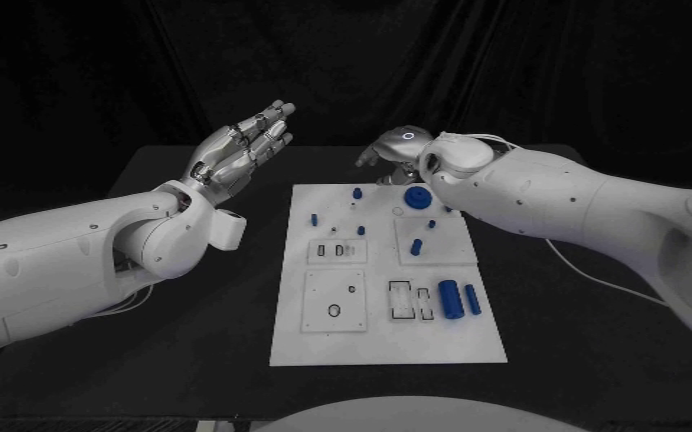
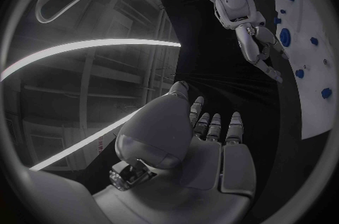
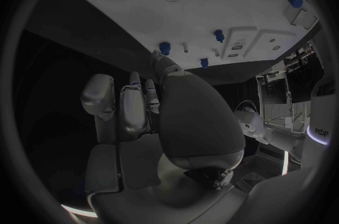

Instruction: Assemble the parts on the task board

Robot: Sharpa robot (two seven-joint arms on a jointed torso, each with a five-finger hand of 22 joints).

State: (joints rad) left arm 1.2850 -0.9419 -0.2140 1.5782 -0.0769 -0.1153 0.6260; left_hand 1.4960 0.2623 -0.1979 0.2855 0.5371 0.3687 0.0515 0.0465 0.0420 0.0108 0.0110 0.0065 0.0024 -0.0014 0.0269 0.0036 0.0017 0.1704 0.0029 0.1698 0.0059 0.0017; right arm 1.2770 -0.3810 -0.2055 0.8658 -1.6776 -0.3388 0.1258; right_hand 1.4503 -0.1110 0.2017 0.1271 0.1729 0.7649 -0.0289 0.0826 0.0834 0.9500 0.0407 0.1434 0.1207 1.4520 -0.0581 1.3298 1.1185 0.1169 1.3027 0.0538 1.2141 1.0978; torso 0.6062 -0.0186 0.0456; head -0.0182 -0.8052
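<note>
Nearest on the white task board (image 1: 332, 342), two blue cylinders (image 1: 459, 298) lie side by side near its right edge. Further up stand small blue pegs (image 1: 315, 219) and a blue gear (image 1: 417, 198) close to the far edge. The board lies in the middle of the black table (image 1: 577, 312). The left hand (image 1: 242, 149) is raised left of the board, fingers straight and apart, holding nothing. The right hand (image 1: 392, 151) hangs just beyond the far edge near the gear, fingers curled downward, with nothing in them.
</note>
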